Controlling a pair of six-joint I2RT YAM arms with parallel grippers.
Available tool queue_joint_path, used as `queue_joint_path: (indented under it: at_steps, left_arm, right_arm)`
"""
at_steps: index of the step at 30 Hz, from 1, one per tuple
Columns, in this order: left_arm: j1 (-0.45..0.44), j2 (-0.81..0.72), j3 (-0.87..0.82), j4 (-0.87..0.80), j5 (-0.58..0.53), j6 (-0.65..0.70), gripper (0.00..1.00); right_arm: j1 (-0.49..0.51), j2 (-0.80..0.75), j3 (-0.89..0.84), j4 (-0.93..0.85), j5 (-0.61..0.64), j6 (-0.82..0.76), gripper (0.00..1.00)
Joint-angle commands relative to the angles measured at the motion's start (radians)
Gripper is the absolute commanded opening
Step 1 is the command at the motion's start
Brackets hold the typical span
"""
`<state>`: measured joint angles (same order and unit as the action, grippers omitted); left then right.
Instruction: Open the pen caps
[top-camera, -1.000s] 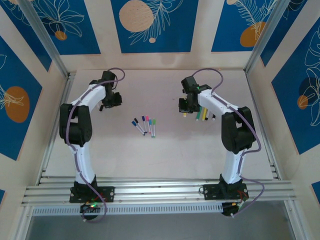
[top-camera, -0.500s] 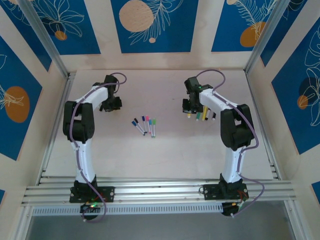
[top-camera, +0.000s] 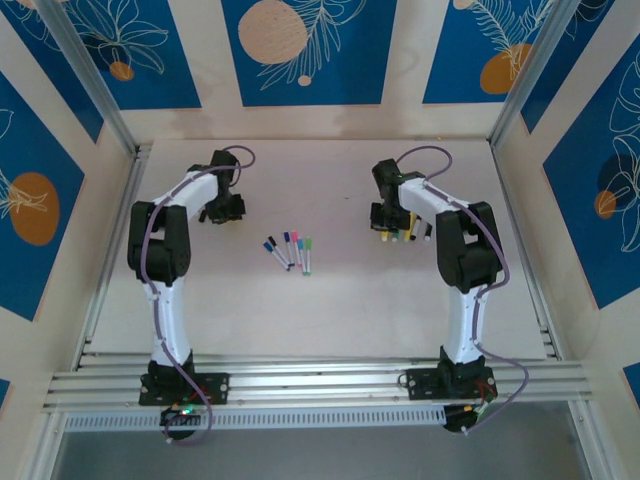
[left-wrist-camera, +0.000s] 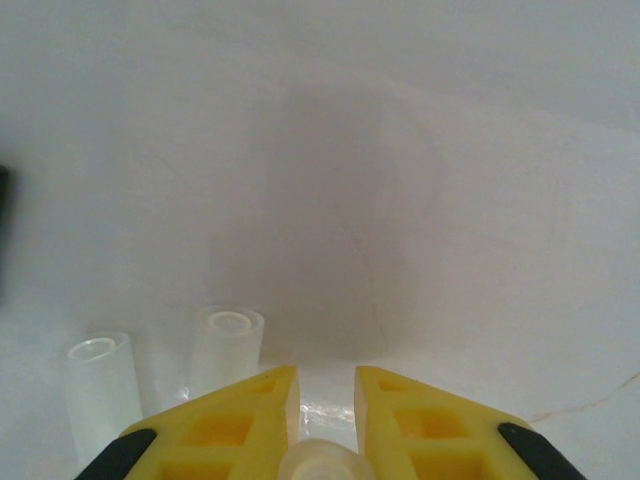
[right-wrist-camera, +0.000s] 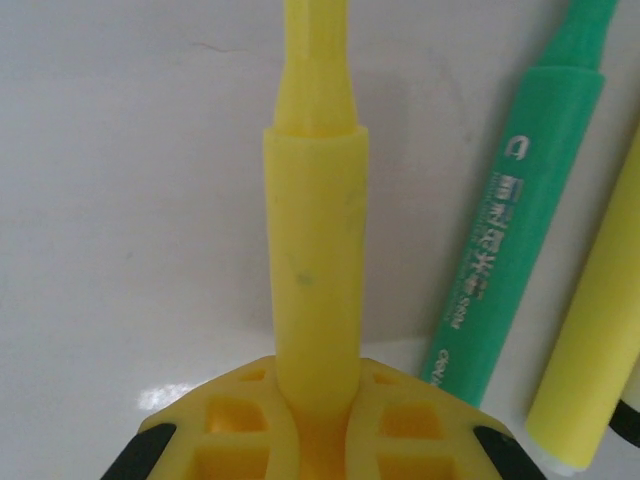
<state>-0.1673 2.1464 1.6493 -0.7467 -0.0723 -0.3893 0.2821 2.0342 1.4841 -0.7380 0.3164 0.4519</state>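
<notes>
Lying loose, two clear caps (left-wrist-camera: 228, 352)

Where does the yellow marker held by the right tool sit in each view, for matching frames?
Top external: yellow marker in the right tool, right of centre, towards the far side.
Right wrist: yellow marker mid-frame, running up from the tool.
Left wrist: two clear caps on the table.
Shared landmark: green marker lying beside it.
</notes>
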Motion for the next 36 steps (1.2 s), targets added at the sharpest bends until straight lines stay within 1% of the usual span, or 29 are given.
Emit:
queue_joint_path:
  at_steps: [1,3,6,11,17,22,24,25,27,29,31,33,36]
  left_arm:
    - [-0.012,0.017,0.032,-0.034,-0.018,0.009,0.23]
    - [-0.015,0.017,0.036,-0.037,-0.020,0.008,0.24]
    - [-0.020,0.017,0.042,-0.044,-0.024,0.010,0.27]
    - [-0.025,0.010,0.056,-0.059,-0.038,0.013,0.30]
    - [-0.025,-0.014,0.079,-0.080,-0.056,0.013,0.30]
    - [-0.031,-0.064,0.115,-0.110,-0.066,0.013,0.31]
    - [-0.034,-0.098,0.124,-0.114,-0.055,0.012,0.31]
    - [-0.037,-0.118,0.117,-0.103,-0.038,0.008,0.31]
    - [-0.038,-0.186,0.047,-0.012,0.053,-0.001,0.32]
    - [-0.040,-0.293,-0.079,0.131,0.169,-0.050,0.37]
    - [-0.049,-0.384,-0.195,0.255,0.258,-0.110,0.42]
    - [-0.061,-0.443,-0.271,0.336,0.307,-0.157,0.43]
    - [-0.079,-0.493,-0.331,0.394,0.348,-0.193,0.44]
  right_arm:
    - [-0.018,0.026,0.033,-0.043,0.034,0.034,0.13]
    - [-0.020,0.027,0.033,-0.044,0.035,0.033,0.23]
    - [-0.020,0.023,0.030,-0.046,0.041,0.034,0.31]
    - [-0.020,0.015,0.032,-0.048,0.044,0.034,0.31]
    - [-0.019,-0.006,0.049,-0.060,0.054,0.030,0.31]
    - [-0.006,-0.064,0.075,-0.079,0.057,0.028,0.31]
    - [0.011,-0.109,0.074,-0.069,0.033,0.023,0.31]
    - [0.022,-0.133,0.067,-0.058,0.022,0.023,0.31]
    - [0.054,-0.184,0.042,-0.024,-0.007,0.031,0.31]
    - [0.105,-0.250,-0.010,0.026,-0.016,0.061,0.31]
    - [0.157,-0.287,-0.042,0.052,-0.033,0.087,0.31]
    - [0.210,-0.294,-0.045,0.045,-0.046,0.115,0.31]
    - [0.297,-0.274,-0.029,0.027,-0.058,0.145,0.31]
